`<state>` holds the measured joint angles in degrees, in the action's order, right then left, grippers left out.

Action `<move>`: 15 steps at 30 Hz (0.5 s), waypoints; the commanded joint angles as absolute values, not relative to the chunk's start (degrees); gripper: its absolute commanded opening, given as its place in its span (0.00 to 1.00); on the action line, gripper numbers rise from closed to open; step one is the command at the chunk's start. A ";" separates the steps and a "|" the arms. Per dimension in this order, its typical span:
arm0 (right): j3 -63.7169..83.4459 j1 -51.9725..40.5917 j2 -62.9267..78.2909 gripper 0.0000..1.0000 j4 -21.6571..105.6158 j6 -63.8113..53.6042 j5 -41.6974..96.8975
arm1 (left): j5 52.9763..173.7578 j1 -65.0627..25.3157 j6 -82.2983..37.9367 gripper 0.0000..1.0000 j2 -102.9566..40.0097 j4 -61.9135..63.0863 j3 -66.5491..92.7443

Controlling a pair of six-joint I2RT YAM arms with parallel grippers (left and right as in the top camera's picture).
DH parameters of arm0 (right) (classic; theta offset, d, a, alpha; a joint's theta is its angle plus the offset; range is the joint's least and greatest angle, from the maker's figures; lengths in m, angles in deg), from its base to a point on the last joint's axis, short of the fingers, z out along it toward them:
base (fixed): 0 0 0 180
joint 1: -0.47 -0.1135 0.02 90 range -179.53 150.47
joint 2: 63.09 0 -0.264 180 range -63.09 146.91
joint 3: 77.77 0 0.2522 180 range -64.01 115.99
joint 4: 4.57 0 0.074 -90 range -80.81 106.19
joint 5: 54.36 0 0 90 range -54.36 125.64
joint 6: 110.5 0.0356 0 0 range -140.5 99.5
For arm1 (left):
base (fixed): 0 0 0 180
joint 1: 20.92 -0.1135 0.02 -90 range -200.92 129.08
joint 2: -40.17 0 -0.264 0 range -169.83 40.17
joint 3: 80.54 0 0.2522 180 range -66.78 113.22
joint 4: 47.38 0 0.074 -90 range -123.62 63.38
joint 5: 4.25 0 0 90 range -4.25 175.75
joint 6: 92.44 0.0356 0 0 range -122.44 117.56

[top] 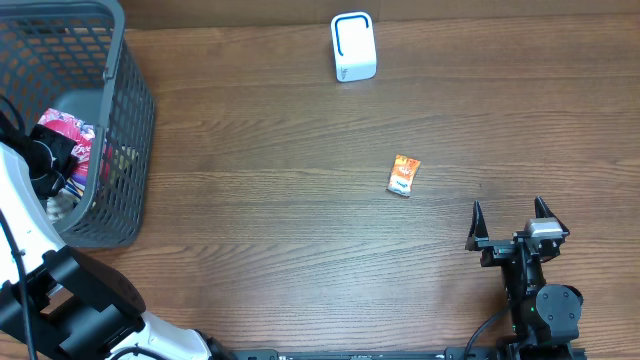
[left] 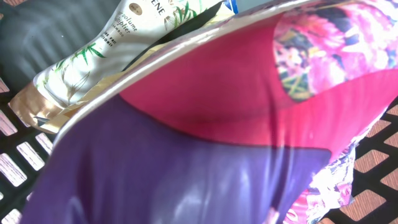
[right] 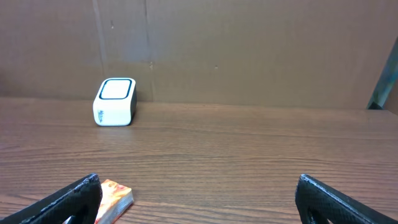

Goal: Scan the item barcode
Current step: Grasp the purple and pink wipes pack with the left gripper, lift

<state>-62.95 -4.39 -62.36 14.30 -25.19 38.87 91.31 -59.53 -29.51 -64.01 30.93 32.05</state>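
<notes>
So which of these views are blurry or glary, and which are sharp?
Left wrist: a glossy red-and-purple packet fills the frame, too close and soft, with a pale sheen on the purple. Overhead: sharp, evenly lit, no glare. Right wrist: scanner crisp, open right claw dark at the bottom edge.

Only the cream sachet printed with green bamboo leaves [left: 118,43], seen from the left wrist, bears legible print. It has large dark capitals ending in "ENE", cut off at the top edge, and below them small slanted lines reading "volume" and what looks like "multiplier". The white rounded plastic box [right: 115,101] has a small dark mark on its side, too tiny to read. Print on the orange foil packet [top: 404,175] is illegible.
</notes>
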 commanded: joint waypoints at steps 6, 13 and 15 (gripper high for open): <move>-63.52 -4.17 -62.93 1.00 13.82 -24.82 39.00 | 88.89 -59.25 -29.23 0.07 -63.96 30.74 33.36; -63.52 -4.17 -62.93 1.00 13.82 -24.82 39.00 | 88.34 -59.25 -29.25 0.08 -63.96 30.19 33.12; -63.52 -4.17 -62.93 1.00 13.82 -24.82 38.98 | 88.34 -59.25 -29.25 0.11 -63.96 30.06 33.12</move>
